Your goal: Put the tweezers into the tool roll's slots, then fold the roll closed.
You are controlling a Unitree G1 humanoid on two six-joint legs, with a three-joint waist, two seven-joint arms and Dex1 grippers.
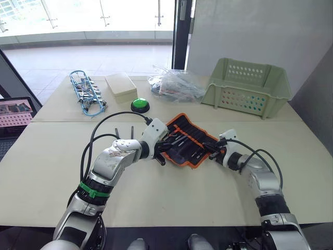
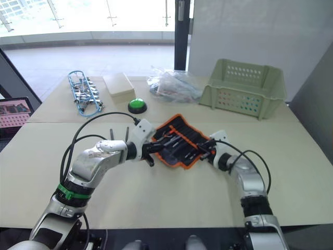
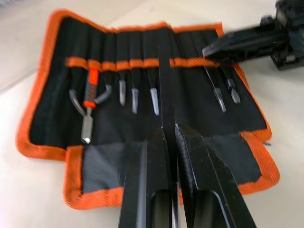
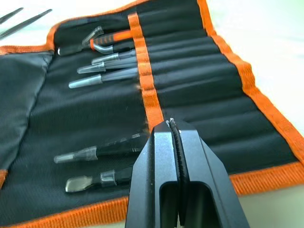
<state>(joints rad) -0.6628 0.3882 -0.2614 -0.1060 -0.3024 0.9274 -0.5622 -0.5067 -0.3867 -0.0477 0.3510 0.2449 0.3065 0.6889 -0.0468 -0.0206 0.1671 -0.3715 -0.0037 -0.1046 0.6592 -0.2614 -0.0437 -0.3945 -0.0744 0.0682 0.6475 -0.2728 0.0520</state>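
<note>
Head overhead; wrists close over roll (image 3: 142, 95)

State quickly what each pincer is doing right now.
Left pincer: shut on a thin black pointed metal tweezer over the orange-edged black fabric tool roll.
Right pincer: shut, holding nothing.

left tool (image 3: 170, 137) clamping tweezers (image 3: 166, 85), over tool roll (image 3: 47, 118)

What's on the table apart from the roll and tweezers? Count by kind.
Green perforated basket: 1
Green push button: 1
Beige box: 1
Blue wire bundle: 1
Clear plastic bag: 1
Total: 5
</note>
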